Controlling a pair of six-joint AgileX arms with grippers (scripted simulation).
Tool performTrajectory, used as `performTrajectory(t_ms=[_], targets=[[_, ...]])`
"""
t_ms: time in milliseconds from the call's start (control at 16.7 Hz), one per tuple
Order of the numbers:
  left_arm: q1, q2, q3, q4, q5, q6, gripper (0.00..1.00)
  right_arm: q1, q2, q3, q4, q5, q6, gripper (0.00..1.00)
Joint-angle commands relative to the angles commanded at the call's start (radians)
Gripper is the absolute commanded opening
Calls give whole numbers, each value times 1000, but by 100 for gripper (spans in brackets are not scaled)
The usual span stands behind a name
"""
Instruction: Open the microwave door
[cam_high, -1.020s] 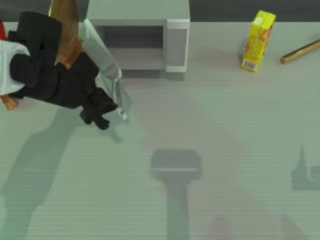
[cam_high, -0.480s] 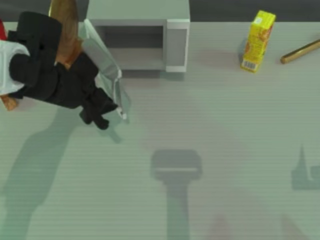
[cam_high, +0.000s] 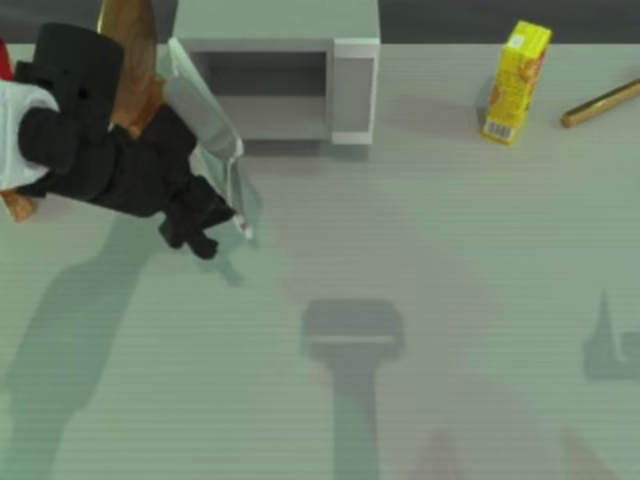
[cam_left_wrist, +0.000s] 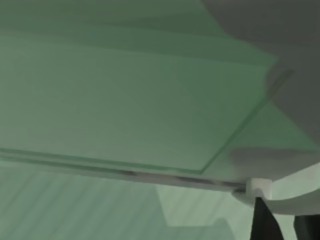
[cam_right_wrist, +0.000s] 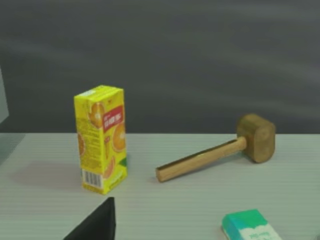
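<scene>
Door (cam_high: 205, 130) ajar — left gripper (cam_high: 215, 222) seemingly gripping.

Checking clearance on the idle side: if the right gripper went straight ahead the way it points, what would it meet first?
Probably the yellow orange-juice carton, standing nearest ahead; depth is unclear, so it might pass beside it.

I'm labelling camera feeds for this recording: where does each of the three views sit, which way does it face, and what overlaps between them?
Top view: above the table, looking down on the microwave, its swung-open microwave door and the left end effector at the door's free edge.
Left wrist view: on the left arm, close against the microwave door; dark fingertips show.
Right wrist view: on the right arm, facing the juice carton and wooden mallet; a dark finger shows.
Shared: the carton appears in the top and right wrist views.
</scene>
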Motion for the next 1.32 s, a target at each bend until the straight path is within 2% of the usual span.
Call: performTrajectory(t_ms=[240, 660, 1320], targets=[[0, 3, -3, -10, 10, 8, 0, 0, 0, 0, 0, 0, 0, 100], [38, 9, 19, -58, 51, 100, 0, 0, 0, 0, 0, 0, 0, 100], [39, 9, 19, -60, 52, 103, 0, 0, 0, 0, 0, 0, 0, 100]])
